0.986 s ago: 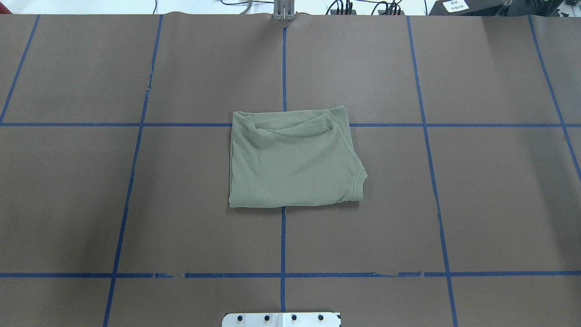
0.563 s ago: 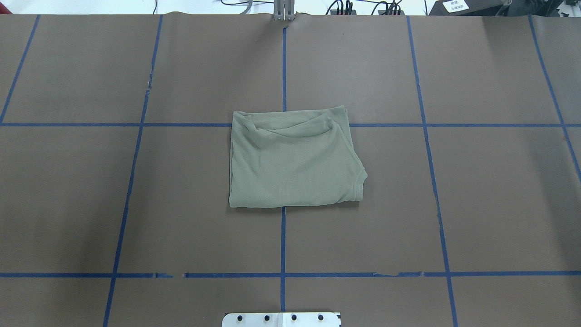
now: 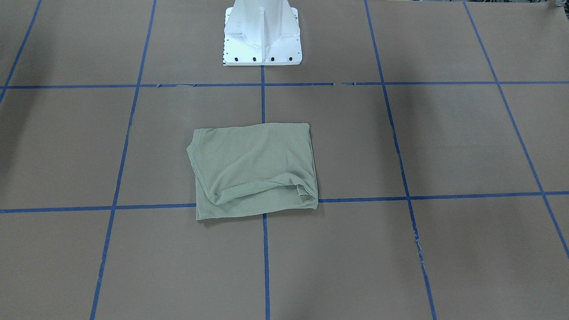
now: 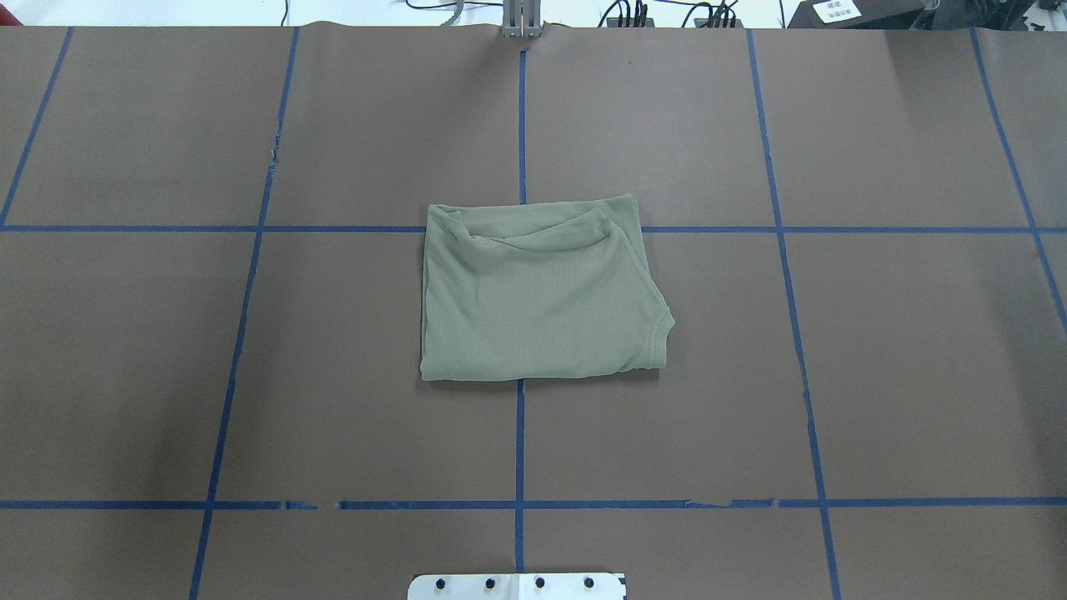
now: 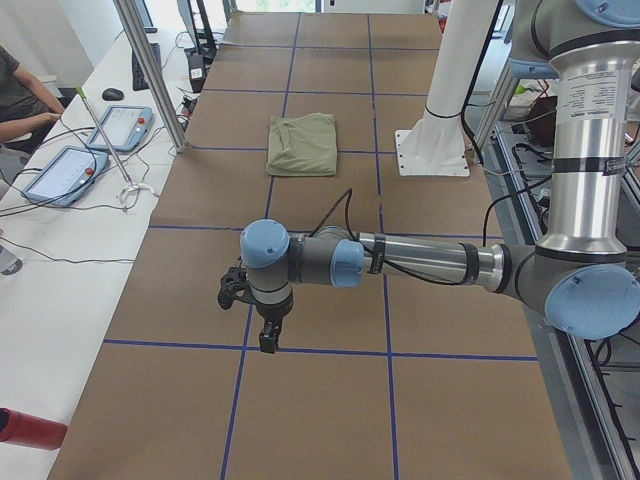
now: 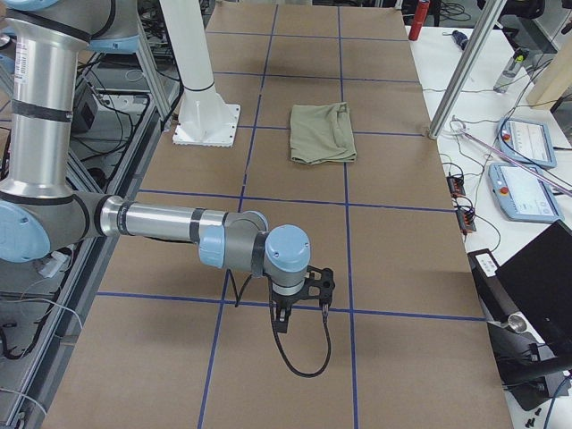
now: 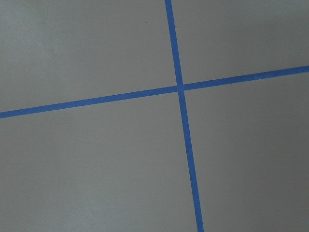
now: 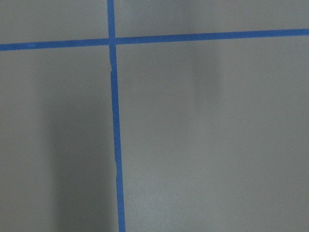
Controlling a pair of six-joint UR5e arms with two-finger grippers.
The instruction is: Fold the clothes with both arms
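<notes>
The pale sage-green shirt (image 4: 538,300) lies folded into a rough rectangle at the middle of the brown table. It also shows in the front view (image 3: 253,173) and in both side views (image 5: 303,143) (image 6: 322,132). No arm is over it. My left gripper (image 5: 268,338) shows only in the exterior left view, high over the table far from the shirt. My right gripper (image 6: 281,320) shows only in the exterior right view, likewise far from the shirt. I cannot tell whether either one is open or shut. Both wrist views show only brown table and blue tape.
The white pedestal base (image 3: 262,40) stands at the robot's edge of the table, behind the shirt. Blue tape lines (image 4: 520,450) grid the brown surface. Tablets and cables lie on the side benches (image 5: 90,150) (image 6: 527,152). A person sits at the far left (image 5: 20,95).
</notes>
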